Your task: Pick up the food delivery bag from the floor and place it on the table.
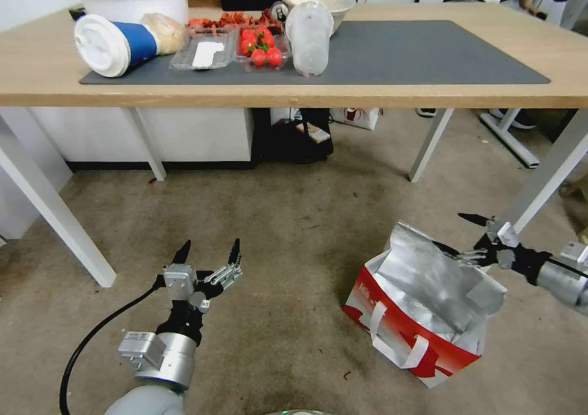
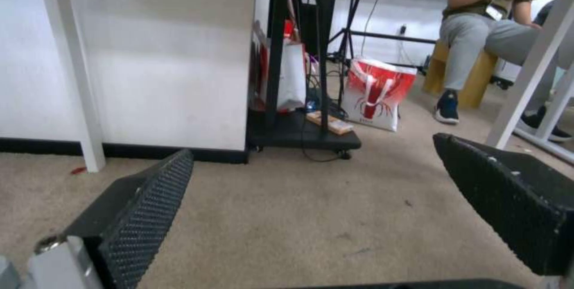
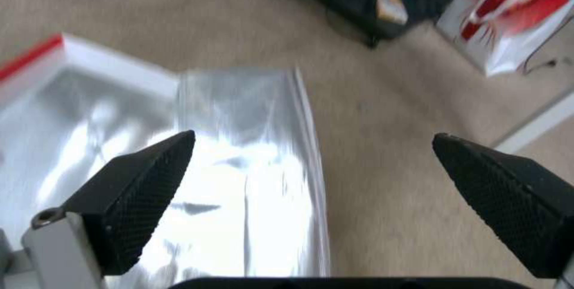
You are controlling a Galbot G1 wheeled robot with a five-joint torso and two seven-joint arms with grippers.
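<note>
Right now your bag (image 1: pixel 422 317) stands open on the floor (image 1: pixel 288 262), near right of the surface (image 1: pixel 37 65); your right gripper (image 1: pixel 462 234) straddles its foil rim, jaws spread; left gripper (image 1: pixel 208 251) hovers apart, jaws spread

- The boxy red-and-white foil-lined paper delivery bag (image 3: pixel 179 145) is smeared by blur in the right wrist view (its edges run off the picture).
- The light-wood table (image 1: pixel 380 96) is cut off at both sides.
</note>
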